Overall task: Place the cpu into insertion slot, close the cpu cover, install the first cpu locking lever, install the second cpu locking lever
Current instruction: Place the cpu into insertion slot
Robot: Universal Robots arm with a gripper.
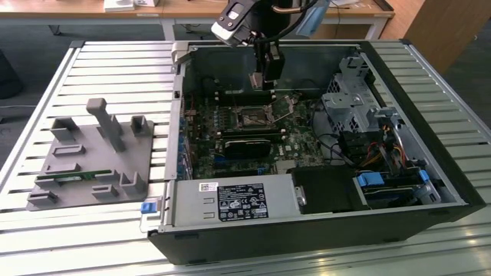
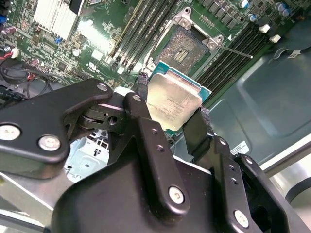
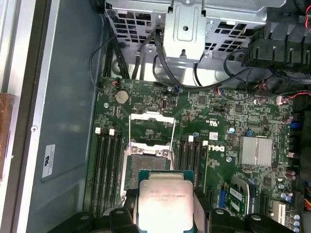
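Exterior view puts my gripper [image 1: 265,85] over the far part of the open computer case [image 1: 307,247], and in both wrist views it clamps the cpu [image 3: 164,201] by two opposite edges, silvery top up, clear above the motherboard [image 3: 223,126] near the bare insertion slot [image 3: 146,167], its cpu cover [image 3: 151,116] swung open.

A robotics lab or test workshop: an opened computer case [image 1: 307,244] lies on its side on a slatted metal table [image 1: 115,63], its motherboard [image 1: 295,144] laid bare. Beside the case, toward the exterior view's left, sits a grey fixture plate [image 1: 77,172] with upright holders for parts. Above the case hangs a robot arm [image 1: 268,17] whose gripper [image 1: 265,85] pinches the cpu [image 3: 165,196] between its fingers. Behind the case stand plain wooden desks [image 1: 192,10], as in a shared workroom
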